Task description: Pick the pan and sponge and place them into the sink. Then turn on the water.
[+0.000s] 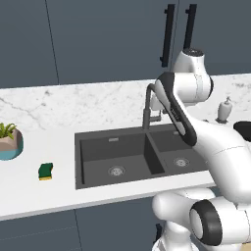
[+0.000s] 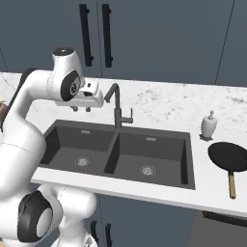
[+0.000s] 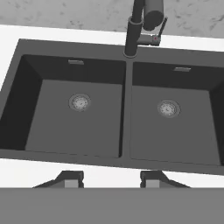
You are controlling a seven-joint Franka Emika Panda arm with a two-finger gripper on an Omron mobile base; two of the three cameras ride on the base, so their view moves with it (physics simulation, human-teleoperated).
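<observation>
With its half-open two-finger gripper (image 2: 81, 109) holding nothing above the dark grey double-basin sink (image 2: 190, 159), the arm could clip the dark gooseneck faucet (image 2: 116, 108) reaching right of it for the round black wooden-handled pan (image 2: 228, 158).

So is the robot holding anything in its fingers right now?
No, nothing is held. The fingers stand apart with bare space between them, above the sink. The pan and sponge sit on the counter.

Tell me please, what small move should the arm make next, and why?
Probably swing the gripper to the right, toward the pan. Both basins of the sink hold nothing yet, the fingers stand apart with nothing between them, and the gripper hangs above the sink by the faucet. The pan lies on the counter right of the sink, the sponge left of it.
</observation>
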